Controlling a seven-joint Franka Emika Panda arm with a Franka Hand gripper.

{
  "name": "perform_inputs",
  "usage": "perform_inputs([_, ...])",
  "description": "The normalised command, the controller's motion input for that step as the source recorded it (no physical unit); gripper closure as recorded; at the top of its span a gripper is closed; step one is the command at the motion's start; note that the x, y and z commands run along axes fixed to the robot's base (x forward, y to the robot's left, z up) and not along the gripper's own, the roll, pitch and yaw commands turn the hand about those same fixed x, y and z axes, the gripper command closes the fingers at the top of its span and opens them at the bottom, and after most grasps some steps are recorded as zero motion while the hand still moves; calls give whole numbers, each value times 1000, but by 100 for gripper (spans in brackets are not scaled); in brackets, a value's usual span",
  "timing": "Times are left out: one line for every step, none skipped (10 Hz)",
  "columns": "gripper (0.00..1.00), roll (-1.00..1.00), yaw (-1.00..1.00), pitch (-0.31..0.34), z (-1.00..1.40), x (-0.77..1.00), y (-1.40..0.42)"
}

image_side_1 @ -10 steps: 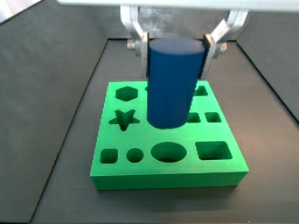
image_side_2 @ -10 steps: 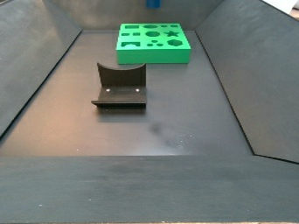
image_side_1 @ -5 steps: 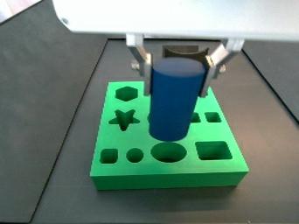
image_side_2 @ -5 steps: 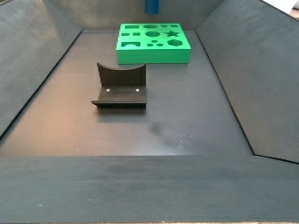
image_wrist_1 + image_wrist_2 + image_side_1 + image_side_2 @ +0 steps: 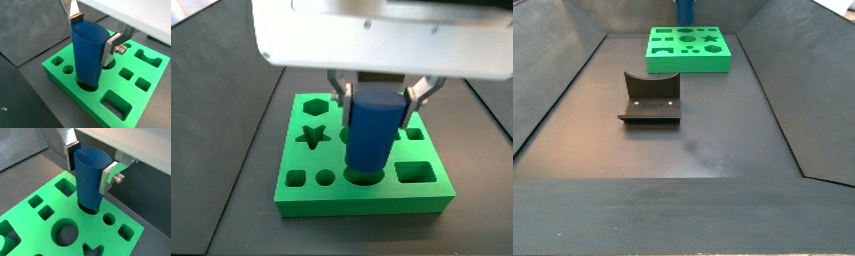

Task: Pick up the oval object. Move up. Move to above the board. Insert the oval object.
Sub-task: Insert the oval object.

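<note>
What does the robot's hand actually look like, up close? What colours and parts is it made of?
The gripper, above the green board, has a boxy white body with rounded edges. Two thin flat silver metal fingers hang below it, each a bent plate. One carries a round silver screw on its outer face. No cables or markings show.

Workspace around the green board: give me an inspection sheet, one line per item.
Surface: dark floor, bare apart from the items below.
Job's things: blue oval object upright, lower end just above a hole of the green board; also seen in both wrist views.
Clutter: dark fixture standing on the floor, apart from the board.
Grippers: gripper above the board, jaws clamped on the oval object's upper part.
Cables: nothing seen.
Surroundings: dark sloped walls around the floor.
</note>
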Motion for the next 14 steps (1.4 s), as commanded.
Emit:
perform_inputs([100, 74, 0, 0, -297, 17, -29])
perform_inputs([100, 69, 0, 0, -294, 26, -51])
perform_inputs([100, 69, 0, 0, -309, 43, -111])
perform_inputs([100, 60, 0, 0, -309, 80, -143])
perform_inputs([100, 57, 0, 0, -300, 111, -131])
perform_inputs([100, 69, 0, 0, -311, 163, -91])
perform_inputs([100, 97, 0, 0, -317, 286, -17])
perform_inputs([100, 104, 0, 13, -343, 317, 0])
perform_inputs([100, 94, 0, 20, -323, 340, 0])
perform_inputs([100, 86, 0, 1, -363, 303, 0])
perform_inputs([100, 69, 0, 0, -420, 211, 0])
perform_inputs([100, 80, 0, 0, -477, 109, 0])
perform_inputs([100, 103, 0, -3, -526, 14, 0])
perform_inputs([100, 54, 0, -10, -371, 0, 0])
